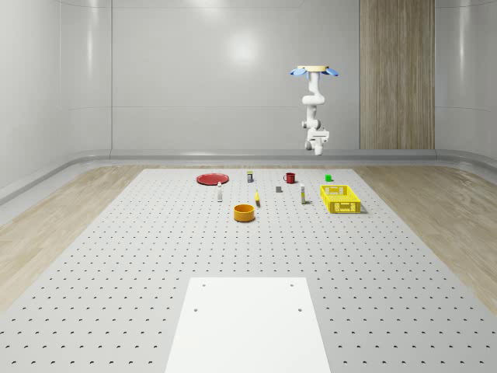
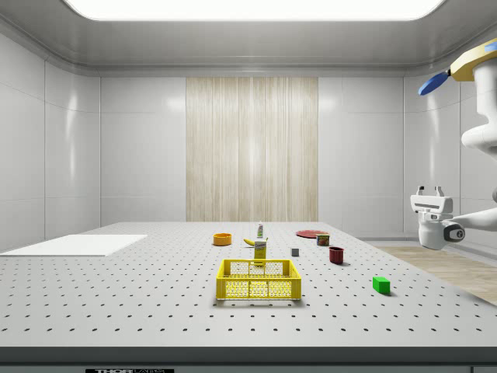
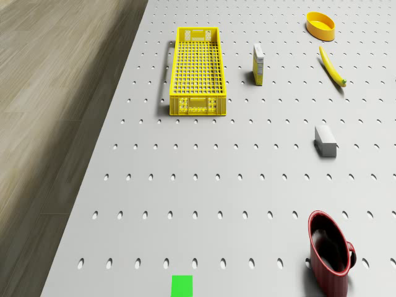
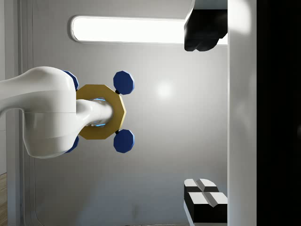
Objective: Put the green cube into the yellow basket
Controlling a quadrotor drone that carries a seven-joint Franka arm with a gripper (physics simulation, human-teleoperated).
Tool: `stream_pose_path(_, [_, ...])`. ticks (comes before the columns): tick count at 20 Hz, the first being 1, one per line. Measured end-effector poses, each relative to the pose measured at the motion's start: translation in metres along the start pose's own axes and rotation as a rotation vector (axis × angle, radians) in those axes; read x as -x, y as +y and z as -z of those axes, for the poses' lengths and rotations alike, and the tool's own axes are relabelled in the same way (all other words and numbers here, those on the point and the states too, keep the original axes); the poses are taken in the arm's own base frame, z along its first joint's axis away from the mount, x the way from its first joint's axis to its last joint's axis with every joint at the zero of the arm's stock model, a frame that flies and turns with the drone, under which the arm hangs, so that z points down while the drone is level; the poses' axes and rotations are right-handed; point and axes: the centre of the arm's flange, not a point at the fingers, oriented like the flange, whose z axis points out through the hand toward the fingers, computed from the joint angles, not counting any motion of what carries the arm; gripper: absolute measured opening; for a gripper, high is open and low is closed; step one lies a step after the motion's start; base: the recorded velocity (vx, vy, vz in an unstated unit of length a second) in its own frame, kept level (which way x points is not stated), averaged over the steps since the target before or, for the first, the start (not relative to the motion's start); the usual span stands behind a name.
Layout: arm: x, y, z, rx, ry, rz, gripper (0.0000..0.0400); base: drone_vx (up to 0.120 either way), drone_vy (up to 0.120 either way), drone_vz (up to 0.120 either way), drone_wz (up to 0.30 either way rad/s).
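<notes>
Status: nothing done yet. Cube [image 2: 380,284]: small, plain bright green, flat-faced, resting on the table [image 1: 116,256] near the basket [image 2: 258,280], outside it, beside the red mug [image 3: 331,251]. Basket: yellow mesh, holds nothing. Drone [image 1: 315,71] hovers high above the cube; gripper [image 2: 431,192] upturned, jaws wide, holding nothing. Remaining: descend, grasp, carry, release.

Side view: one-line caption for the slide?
Drone hovers high at the side view's right, gripper pointing upward, green cube on the table right of the yellow basket.
</notes>
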Motion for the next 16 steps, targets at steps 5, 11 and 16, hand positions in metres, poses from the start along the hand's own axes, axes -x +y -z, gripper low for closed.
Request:
stream_pose_path(5, [0.001, -0.001, 0.0, 0.009, 0.014, 0.0, 0.04, 0.0, 0.12, 0.0, 0.0])
stream_pose_path(11, [0.005, -0.004, 0.0, 0.041, 0.053, 0.001, 0.04, 0.06, 0.1, 0.0, 0.0])
stream_pose_path(16, [0.013, -0.011, -0.001, 0.112, 0.129, 0.002, 0.04, 0.096, 0.0, 0.0, 0.0])
